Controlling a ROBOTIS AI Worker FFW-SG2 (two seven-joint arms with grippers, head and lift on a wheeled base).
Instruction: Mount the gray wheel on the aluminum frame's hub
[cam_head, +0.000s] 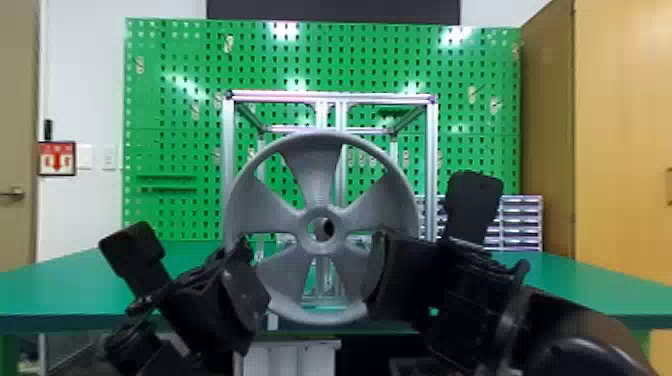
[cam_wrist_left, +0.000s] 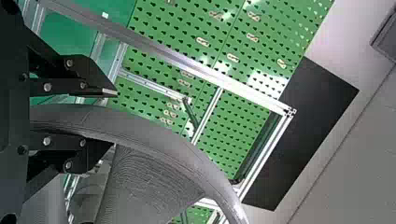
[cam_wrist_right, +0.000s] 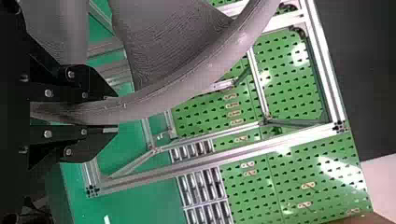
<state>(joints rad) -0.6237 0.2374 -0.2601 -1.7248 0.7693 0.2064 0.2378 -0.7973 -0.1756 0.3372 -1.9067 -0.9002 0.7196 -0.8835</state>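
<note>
The gray wheel (cam_head: 317, 175) stands upright, facing the head camera, in front of the aluminum frame (cam_head: 330, 97). My left gripper (cam_head: 247, 290) is at its lower left rim, my right gripper (cam_head: 380, 272) at its lower right. In the left wrist view, the rim of the wheel (cam_wrist_left: 154, 133) passes between the fingers of the left gripper (cam_wrist_left: 114, 116), with a gap beside one finger; it stands open. My right gripper (cam_wrist_right: 116, 114) is shut on the rim of the wheel (cam_wrist_right: 187, 77). The frame's hub cannot be made out behind the wheel; the center hole is partly dark.
The frame stands on a green table (cam_head: 540, 280), with a green pegboard (cam_head: 175, 125) behind it. Small drawers (cam_head: 522, 220) sit at the back right, near a wooden cabinet (cam_head: 620, 125). A white box (cam_head: 295, 357) is below the table's front edge.
</note>
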